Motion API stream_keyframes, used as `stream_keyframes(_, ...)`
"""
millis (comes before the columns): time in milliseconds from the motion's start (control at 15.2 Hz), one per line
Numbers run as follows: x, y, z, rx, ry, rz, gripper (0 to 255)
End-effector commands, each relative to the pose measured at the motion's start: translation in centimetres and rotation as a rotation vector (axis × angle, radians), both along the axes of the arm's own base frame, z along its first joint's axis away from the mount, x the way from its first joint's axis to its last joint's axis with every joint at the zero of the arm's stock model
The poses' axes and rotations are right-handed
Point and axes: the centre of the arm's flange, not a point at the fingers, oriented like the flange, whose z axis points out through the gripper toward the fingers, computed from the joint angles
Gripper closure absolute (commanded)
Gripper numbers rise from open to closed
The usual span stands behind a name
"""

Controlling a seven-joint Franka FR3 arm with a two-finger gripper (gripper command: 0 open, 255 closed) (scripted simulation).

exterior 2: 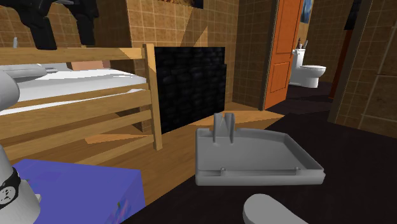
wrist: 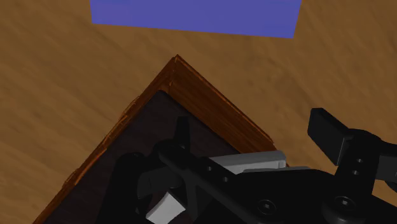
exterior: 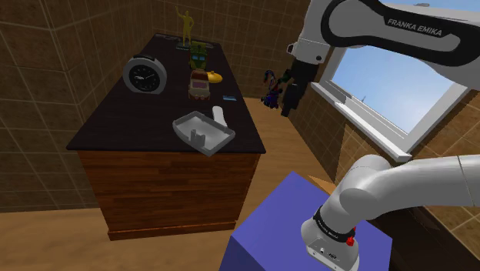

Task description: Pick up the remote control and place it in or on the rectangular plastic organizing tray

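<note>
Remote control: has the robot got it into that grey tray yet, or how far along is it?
Done: nothing yet. The remote lies on the dark table beside the tray, not in it. In hand: nothing is held. The hand hangs open and empty in the air, off to the side of the table. Left: reach the remote, grip it, lift it and set it in the tray.

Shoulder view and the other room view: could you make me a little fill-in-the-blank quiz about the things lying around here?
1. The pale remote lies beside a tray coloured ____.
2. The round clock has a ____ face.
3. The door near the white toilet is coloured ____.
Missing words: grey; black; orange.
</note>
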Motion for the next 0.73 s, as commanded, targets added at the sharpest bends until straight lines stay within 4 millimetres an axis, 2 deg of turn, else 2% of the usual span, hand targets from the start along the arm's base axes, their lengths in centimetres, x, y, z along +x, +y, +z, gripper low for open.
stream_keyframes(0, 0.0, 0.0, 0.0, 0.0, 0.0, 0.0, 0)
stream_keyframes(660, 11.2, 0.6, -6.4, -0.018, -0.007, -0.214, 0)
